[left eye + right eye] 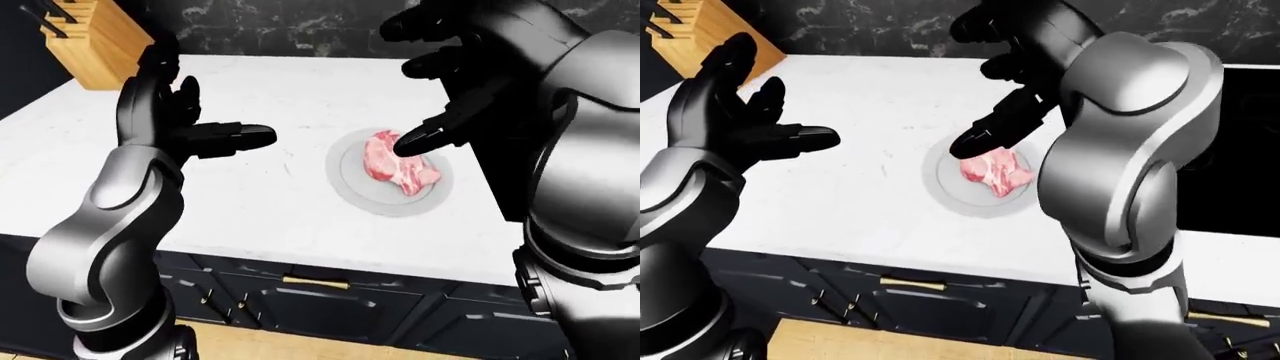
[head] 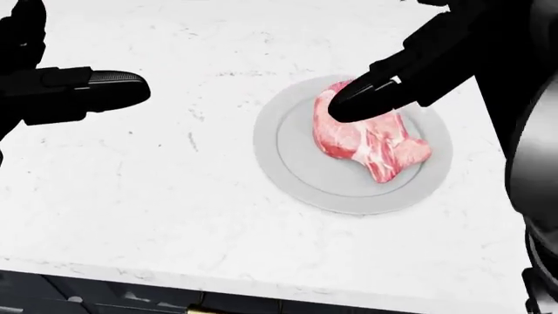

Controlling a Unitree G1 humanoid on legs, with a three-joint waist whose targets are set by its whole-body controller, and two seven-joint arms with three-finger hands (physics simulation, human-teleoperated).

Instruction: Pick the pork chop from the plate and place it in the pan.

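Note:
A raw pink pork chop point(image 2: 371, 142) lies on a round grey plate point(image 2: 280, 163) on the white marble counter point(image 2: 174, 196). My right hand point(image 1: 425, 90) hovers open above the plate with its fingers spread. One black finger point(image 2: 371, 98) points down at the chop's upper left edge; whether it touches the meat I cannot tell. My left hand point(image 1: 190, 112) is open and held up over the counter, well left of the plate, one finger point(image 2: 96, 88) pointing right. No pan shows in any view.
A wooden knife block point(image 1: 95, 37) stands at the counter's top left. A black stove top point(image 1: 1250, 150) lies right of the plate. Dark cabinet drawers point(image 1: 320, 296) run under the counter's near edge.

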